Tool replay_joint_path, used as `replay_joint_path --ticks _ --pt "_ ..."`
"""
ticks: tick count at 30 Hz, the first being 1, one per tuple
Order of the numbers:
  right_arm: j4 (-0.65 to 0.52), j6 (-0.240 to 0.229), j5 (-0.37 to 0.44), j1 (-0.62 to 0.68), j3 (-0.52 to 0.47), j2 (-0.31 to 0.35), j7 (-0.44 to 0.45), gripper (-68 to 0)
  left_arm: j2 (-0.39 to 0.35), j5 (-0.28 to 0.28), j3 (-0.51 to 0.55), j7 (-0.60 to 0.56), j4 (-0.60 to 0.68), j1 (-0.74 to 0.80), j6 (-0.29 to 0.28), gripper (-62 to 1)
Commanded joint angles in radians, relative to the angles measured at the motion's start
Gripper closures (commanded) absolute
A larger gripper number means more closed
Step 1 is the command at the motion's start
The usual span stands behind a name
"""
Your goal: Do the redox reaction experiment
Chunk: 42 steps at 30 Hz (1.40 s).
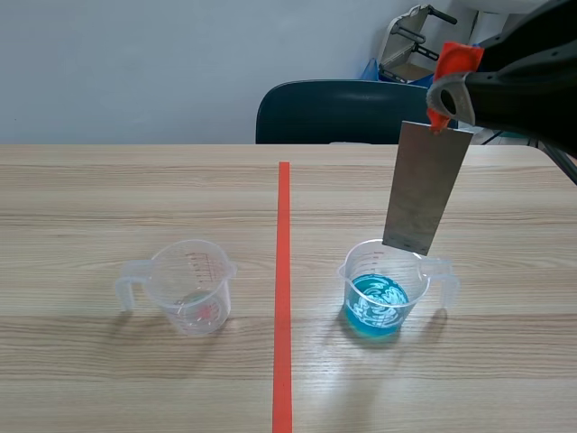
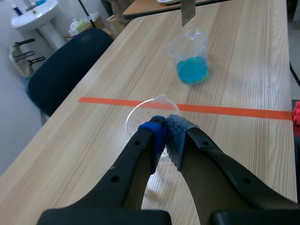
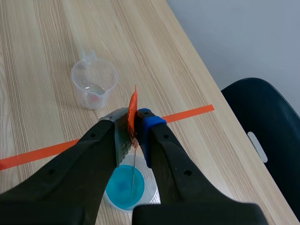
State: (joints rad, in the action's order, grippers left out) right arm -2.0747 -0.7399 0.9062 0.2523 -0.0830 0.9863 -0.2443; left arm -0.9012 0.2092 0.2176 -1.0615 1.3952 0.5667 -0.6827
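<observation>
Blue liquid (image 1: 377,303) in clear cup (image 1: 442,273), grey metal strip (image 1: 424,189) with orange-red tab (image 1: 454,59), pale wood-grain table (image 1: 90,198).

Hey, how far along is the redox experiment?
Done: blue liquid sits in the cup, and the right gripper is shut on the metal strip. In hand: the strip hangs above that cup, not yet dipped. Left: lowering it into the liquid. The left gripper is shut, holding nothing.

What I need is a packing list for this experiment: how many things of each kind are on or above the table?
Clear plastic cups: 2, the blue-filled cup and the other cup, which has no blue in it.
Metal strip: 1, held over the blue-filled cup by the right pincer.
Total: 3.
</observation>
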Motion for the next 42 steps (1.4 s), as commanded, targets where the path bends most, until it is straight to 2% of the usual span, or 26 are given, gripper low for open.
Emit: replay_joint_path --ticks 1,6,12,18,25,29,33,42 --pt "-0.008 -0.003 0.011 -0.014 0.005 0.000 0.015 -1.0 0.004 -0.039 -0.046 0.004 0.008 -0.053 -0.002 -1.7" --pt "-0.008 -0.003 0.011 -0.015 0.005 0.000 0.016 -1.0 0.027 -0.116 -0.238 0.103 0.008 -0.240 -0.002 -1.7" --pt "-0.008 -0.003 0.011 -0.015 0.005 0.000 0.023 -1.1 0.107 -0.125 -0.437 0.238 0.007 -0.430 -0.002 -1.7" --pt "-0.008 -0.003 0.011 -0.015 0.005 0.000 0.034 -1.0 0.210 -0.172 -0.587 0.330 0.006 -0.554 -0.001 -1.7" --pt "-0.008 -0.003 0.011 -0.015 0.005 0.000 0.034 -1.0 0.357 -0.177 -0.666 0.480 0.005 -0.613 -0.001 -1.7" --pt "-0.008 -0.003 0.011 -0.015 0.005 0.000 0.034 -1.0 0.420 -0.177 -0.687 0.529 0.005 -0.623 0.007 -1.7" --pt "-0.008 -0.003 0.011 -0.015 0.005 0.000 0.034 -1.0 0.459 -0.176 -0.706 0.570 0.005 -0.623 0.015 -1.7" --pt "-0.008 -0.003 0.011 -0.015 0.005 0.000 0.034 -1.0 0.511 -0.176 -0.762 0.612 -0.013 -0.626 0.082 -1.7"
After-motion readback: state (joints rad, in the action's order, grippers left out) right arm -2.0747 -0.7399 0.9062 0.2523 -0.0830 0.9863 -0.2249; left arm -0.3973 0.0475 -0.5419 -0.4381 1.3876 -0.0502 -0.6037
